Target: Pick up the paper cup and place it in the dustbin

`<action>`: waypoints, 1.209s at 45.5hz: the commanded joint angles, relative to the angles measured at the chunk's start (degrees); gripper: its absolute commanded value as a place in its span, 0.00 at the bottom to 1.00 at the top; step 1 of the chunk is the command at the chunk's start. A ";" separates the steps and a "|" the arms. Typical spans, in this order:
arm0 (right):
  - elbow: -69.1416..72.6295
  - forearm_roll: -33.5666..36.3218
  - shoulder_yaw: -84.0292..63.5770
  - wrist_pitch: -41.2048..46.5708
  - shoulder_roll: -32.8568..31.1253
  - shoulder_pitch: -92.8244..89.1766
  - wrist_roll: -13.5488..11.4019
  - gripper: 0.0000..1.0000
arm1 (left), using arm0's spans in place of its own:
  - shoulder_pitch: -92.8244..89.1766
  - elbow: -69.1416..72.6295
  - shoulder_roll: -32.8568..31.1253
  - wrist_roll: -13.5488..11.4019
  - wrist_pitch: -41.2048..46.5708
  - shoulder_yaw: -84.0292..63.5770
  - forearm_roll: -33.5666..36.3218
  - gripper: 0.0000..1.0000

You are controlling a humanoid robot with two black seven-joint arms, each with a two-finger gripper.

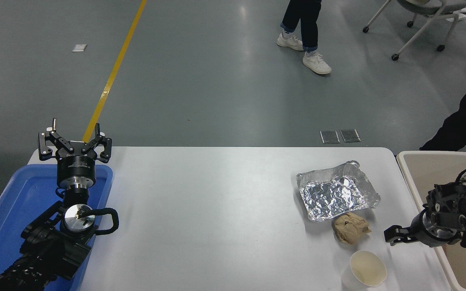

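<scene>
The white paper cup [367,268] rests near the table's front right edge, its cream inside facing the camera. The beige dustbin [406,173] stands just off the table's right end. My right gripper [395,235] reaches in from the right across the dustbin's near rim and points almost straight down. It hovers above and to the right of the cup, apart from it, with nothing seen in it. My left gripper [75,139] is parked at the far left over a blue tray, open and empty.
A crinkled foil tray [336,196] lies on the table's right half, with a crumpled brown paper wad [351,228] just in front of it, close behind the cup. The blue tray [10,218] sits at the left end. A person's legs [303,24] and a dark sleeve [465,117] show beyond the table.
</scene>
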 commanded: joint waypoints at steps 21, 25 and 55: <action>2.53 0.36 1.32 1.33 -2.36 9.20 0.06 1.00 | 0.00 0.00 0.00 -0.09 -0.05 0.09 0.00 0.99; 5.08 0.28 1.06 4.84 -4.38 15.52 0.06 1.00 | 0.00 0.00 0.00 -0.09 -0.05 0.09 0.00 0.99; 27.31 -0.96 1.06 26.48 -20.47 56.75 -3.45 1.00 | 0.00 0.00 0.18 -0.09 0.04 0.00 0.00 0.99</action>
